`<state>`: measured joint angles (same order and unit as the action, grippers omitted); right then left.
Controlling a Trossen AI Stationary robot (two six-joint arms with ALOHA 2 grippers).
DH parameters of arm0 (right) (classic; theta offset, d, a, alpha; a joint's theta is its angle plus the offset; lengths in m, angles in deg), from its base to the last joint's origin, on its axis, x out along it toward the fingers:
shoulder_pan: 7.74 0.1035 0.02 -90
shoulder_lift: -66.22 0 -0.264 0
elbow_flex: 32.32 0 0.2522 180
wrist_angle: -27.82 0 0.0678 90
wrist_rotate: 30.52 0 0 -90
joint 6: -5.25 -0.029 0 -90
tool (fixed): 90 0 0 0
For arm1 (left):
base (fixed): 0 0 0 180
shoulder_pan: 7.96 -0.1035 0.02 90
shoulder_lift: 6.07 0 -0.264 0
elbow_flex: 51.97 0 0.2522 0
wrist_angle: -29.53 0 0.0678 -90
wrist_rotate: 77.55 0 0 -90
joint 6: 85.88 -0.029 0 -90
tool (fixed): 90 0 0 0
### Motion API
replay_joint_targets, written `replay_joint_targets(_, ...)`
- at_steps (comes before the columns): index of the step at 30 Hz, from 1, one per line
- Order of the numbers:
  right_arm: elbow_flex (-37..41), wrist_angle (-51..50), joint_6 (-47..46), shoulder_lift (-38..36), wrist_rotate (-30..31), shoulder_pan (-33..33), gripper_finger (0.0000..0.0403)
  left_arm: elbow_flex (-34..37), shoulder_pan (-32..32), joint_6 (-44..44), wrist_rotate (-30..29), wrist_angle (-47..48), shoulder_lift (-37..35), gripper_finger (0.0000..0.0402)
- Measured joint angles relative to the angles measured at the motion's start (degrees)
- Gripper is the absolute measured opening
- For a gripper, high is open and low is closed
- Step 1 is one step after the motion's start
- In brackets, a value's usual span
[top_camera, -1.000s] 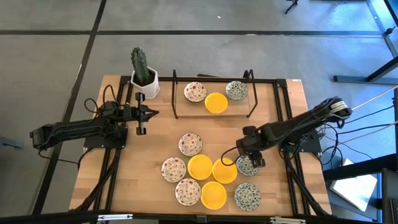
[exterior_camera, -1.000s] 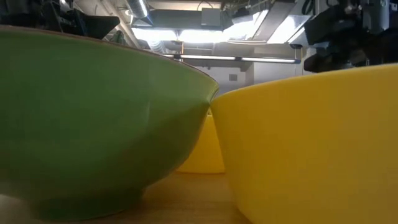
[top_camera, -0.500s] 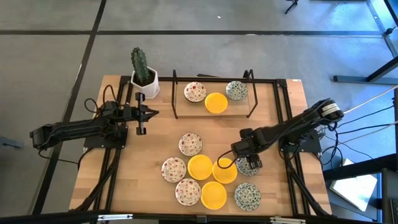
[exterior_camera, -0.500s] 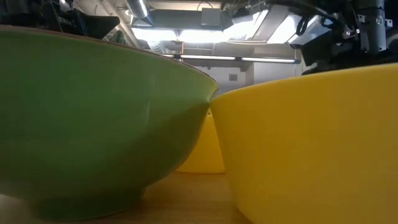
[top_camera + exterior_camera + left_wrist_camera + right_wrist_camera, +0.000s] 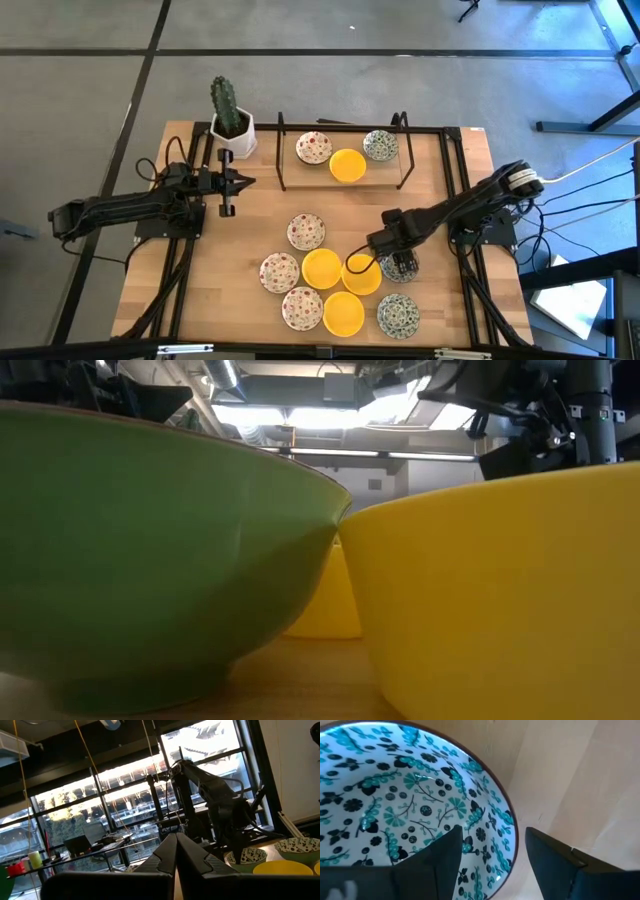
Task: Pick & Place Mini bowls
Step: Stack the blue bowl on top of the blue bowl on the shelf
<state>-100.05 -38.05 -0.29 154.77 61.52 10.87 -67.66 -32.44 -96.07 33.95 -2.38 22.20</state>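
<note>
Jaws wide on the right gripper [image 5: 399, 264], one finger [image 5: 440, 860] inside, one outside the rim of a green-patterned mini bowl [image 5: 405, 805] — upright on the table [image 5: 260, 210] beside a yellow mini bowl [image 5: 361, 275], nothing gripped, left gripper [image 5: 240, 182] pinched closed — empty, near the cactus pot [image 5: 231, 125].

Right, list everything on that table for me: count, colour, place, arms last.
red-speckled white bowls: four; one on the rack, three in the front cluster
yellow bowls: four; one on the rack, three in the cluster
grey-green patterned bowls: three; one on the rack, one at the front, one under the right gripper
cactus: one, green, in a white pot, back left corner
wire rack: one, black, back centre
table: one, light wood
left gripper: shut, over the left side
right gripper: open, fingers straddling a patterned bowl's rim
</note>
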Motion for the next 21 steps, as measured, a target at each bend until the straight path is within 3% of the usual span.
replay_joint_targets(7, 0.0, 0.0, 0.3, 1.1, 0.1, 0.0, 0.0179, 0.0, 0.0, 0.0, 0.0, 0.0, 0.0, 0.0002)
replay_joint_targets(14, -0.1, -1.4, 1.5, 0.9, 2.9, -0.3, 0.0068, 0.0, 0.0, 0.0, 0.0, 0.0, 0.0, 0.0007)
replay_joint_targets(17, -0.2, -2.0, 1.6, 0.6, 1.0, -1.1, 0.0023, 0.0, 0.0, 0.0, 0.0, 0.0, 0.0, 0.0007)
replay_joint_targets(21, -0.1, -2.0, 1.7, -0.4, 0.4, -2.4, 0.0017, 0.0, 0.0, 0.0, 0.0, 0.0, 0.0, 0.0002)
